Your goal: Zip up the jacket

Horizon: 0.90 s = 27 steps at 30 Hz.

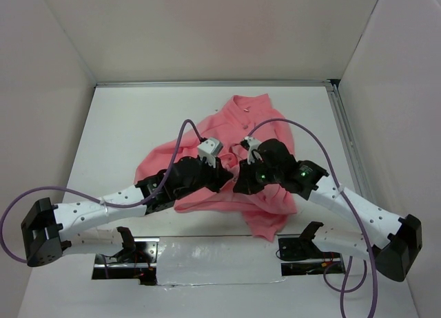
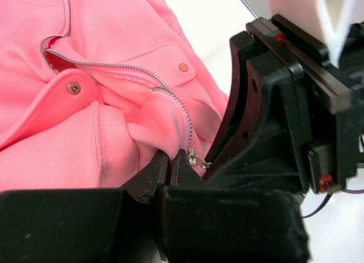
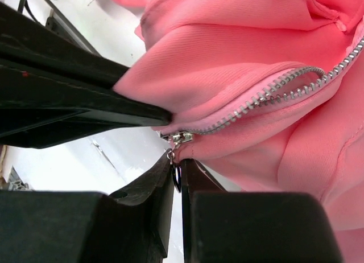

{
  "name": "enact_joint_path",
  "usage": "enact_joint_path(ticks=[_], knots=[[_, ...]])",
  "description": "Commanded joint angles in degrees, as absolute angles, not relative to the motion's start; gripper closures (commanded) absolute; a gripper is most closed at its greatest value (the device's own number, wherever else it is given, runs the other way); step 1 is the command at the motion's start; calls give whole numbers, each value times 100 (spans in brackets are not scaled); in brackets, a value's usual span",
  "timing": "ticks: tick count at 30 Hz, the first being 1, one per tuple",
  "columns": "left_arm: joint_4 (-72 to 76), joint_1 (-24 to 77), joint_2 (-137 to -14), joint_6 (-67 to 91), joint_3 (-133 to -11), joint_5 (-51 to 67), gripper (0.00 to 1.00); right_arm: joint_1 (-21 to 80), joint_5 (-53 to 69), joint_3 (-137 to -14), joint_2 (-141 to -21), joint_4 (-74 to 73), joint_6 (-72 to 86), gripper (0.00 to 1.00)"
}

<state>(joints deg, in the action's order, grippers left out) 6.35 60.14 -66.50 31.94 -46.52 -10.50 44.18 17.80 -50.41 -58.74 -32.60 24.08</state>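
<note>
Two grippers meet at the hem of the jacket (image 1: 262, 122), left gripper (image 2: 172, 160) pinching fabric, right gripper (image 3: 177, 175) slightly open around the zipper pull (image 3: 174, 159), teeth (image 3: 267, 92) running away toward the collar (image 1: 249, 100).

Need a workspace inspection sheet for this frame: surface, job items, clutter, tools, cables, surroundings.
Surface: white table, shiny taped patch at the near edge.
Job's things: jacket crumpled mid-table; zipper teeth parted, slider at the bottom end.
Clutter: nothing seen.
Tools: left tool shut on jacket fabric beside the zipper; right tool slightly open around the zipper pull.
Cables: purple cables loop off both arms, arching above the jacket.
Surroundings: plain white walls; metal rail along the table's right edge.
</note>
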Motion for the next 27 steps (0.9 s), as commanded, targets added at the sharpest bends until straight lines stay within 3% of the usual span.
enact_joint_path(ticks=[1, 7, 20, 22, 23, 27], knots=[[764, 6073, -6442, 3261, -4570, -677, 100, 4333, 2012, -4993, -5704, -2391, 2435, 86], [870, 6073, -6477, 3138, -4553, -554, 100, 4307, 2680, -5124, -5967, -2373, 2083, 80], [967, 6082, -6434, 3006, -4500, -360, 100, 4245, 2549, -5186, -6267, -2153, 2267, 77], [975, 6082, -6425, 2953, -4483, -352, 100, 4245, 2593, -5168, -6240, -2127, 2294, 85], [967, 6073, -6425, 2953, -4491, -360, 100, 4245, 2593, -5203, -6232, -2170, 2294, 97], [1037, 6073, -6416, 2839, -4421, -299, 100, 4219, 2533, -5317, -6249, -2627, 2294, 100]])
